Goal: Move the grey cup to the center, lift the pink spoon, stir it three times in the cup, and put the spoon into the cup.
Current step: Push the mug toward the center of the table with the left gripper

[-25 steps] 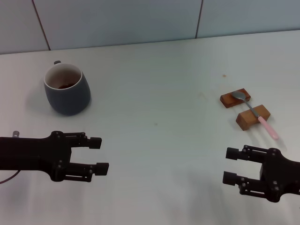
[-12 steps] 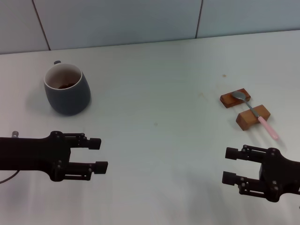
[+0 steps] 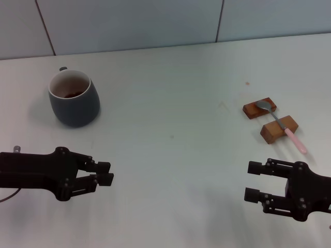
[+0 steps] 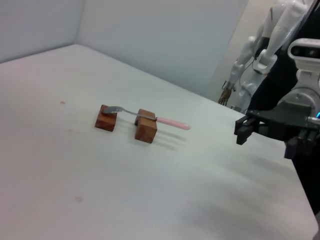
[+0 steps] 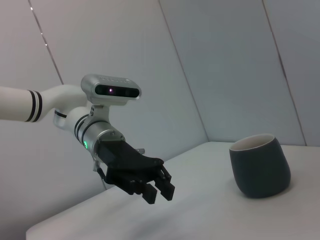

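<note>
The left gripper (image 3: pixel 105 173) hangs low over the white table (image 3: pixel 170 103), at about 8 o'clock in the head view. Its two black fingers (image 3: pixel 104 166) are almost together, with only a thin gap between them. Nothing is between them, and they touch nothing.

The right gripper (image 3: pixel 252 181) hangs low at about 4 o'clock in the head view. Its two fingers (image 3: pixel 254 167) are apart, with a clear gap between them. It holds nothing and touches nothing.

The grey cup (image 3: pixel 74 98) stands upright on the table at about 10 o'clock in the head view, well apart from both grippers. It is white inside, and a little dark brown stuff sits at the bottom. A bit of its handle sticks out on the far side. In the right wrist view the cup (image 5: pixel 260 165) stands past the left gripper (image 5: pixel 159 189).

The pink spoon (image 3: pixel 282 125) is at about 3 o'clock in the head view. It lies across two wooden blocks (image 3: pixel 279 128). Its silver bowl rests on the far block, its thin neck crosses the near block, and its pink handle sticks out past that block. The spoon is near the right gripper but not touching it. In the left wrist view the spoon (image 4: pixel 150 117) bridges the two blocks (image 4: pixel 145 125), with the right gripper (image 4: pixel 267 135) off to one side.
</note>
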`<state>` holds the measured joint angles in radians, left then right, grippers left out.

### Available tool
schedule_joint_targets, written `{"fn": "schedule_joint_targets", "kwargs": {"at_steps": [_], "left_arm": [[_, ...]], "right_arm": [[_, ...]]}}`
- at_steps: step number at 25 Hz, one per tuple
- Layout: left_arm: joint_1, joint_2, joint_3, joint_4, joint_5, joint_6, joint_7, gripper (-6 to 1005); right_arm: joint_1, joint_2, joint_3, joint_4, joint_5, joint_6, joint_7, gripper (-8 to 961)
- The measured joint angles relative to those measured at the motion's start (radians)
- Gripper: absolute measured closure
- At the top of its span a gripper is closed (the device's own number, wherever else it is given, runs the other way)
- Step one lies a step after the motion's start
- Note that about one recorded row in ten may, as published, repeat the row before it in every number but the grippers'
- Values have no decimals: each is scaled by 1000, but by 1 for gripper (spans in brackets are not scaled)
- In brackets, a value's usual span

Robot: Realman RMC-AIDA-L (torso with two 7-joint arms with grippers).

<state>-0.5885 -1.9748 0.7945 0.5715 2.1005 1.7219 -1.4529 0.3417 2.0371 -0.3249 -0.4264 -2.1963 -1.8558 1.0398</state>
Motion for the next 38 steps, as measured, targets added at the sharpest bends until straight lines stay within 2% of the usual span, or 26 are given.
{"fn": "schedule_joint_targets", "kwargs": {"at_steps": [1,8,13,15,16,17,18,20,21,23,25,26,30,31,32,38], "left_arm": [[0,-2,0,1,4,-11,-1,636],[5,-3,-8,6,3,-18,-1,862],[8,-8,-44,13,-3,-19,8,991],[9,-21,-87,29,-4,-23,20,990],[10,-47,-158,66,-4,-40,44,989],[10,-47,-158,66,-4,-40,44,989],[10,-59,-195,84,-5,-58,57,988],[9,-79,-258,104,-9,-103,79,987],[4,-89,-319,95,-42,-172,124,986],[4,-90,-331,80,-67,-200,146,986],[7,-90,-341,46,-137,-264,198,986],[12,-90,-342,11,-215,-334,266,987],[13,-90,-342,-48,-314,-428,369,987],[9,-90,-343,-92,-379,-497,453,987],[9,-90,-343,-92,-379,-497,453,987],[-25,-95,-338,-195,-527,-705,729,988]], "right_arm": [[0,0,1,0,0,1,0,284],[-1,-1,2,0,0,1,-1,284],[-3,-1,1,0,0,1,-1,284],[-5,-2,1,0,0,1,-1,285],[-7,-3,3,0,0,1,-1,285],[-7,-3,3,0,0,1,-1,285],[-8,-3,4,0,0,2,-2,285],[-10,-4,5,0,0,1,-3,285],[-11,-5,5,0,0,1,-3,285],[-13,-5,5,0,0,1,-3,285],[-17,-5,6,0,0,0,-3,285],[-20,-5,8,0,0,0,-4,285],[-23,-5,9,0,0,0,-4,285],[-23,-4,9,0,0,0,-4,285],[-23,-4,9,0,1,0,-4,285],[-24,-5,9,0,7,-4,-4,285]]}}
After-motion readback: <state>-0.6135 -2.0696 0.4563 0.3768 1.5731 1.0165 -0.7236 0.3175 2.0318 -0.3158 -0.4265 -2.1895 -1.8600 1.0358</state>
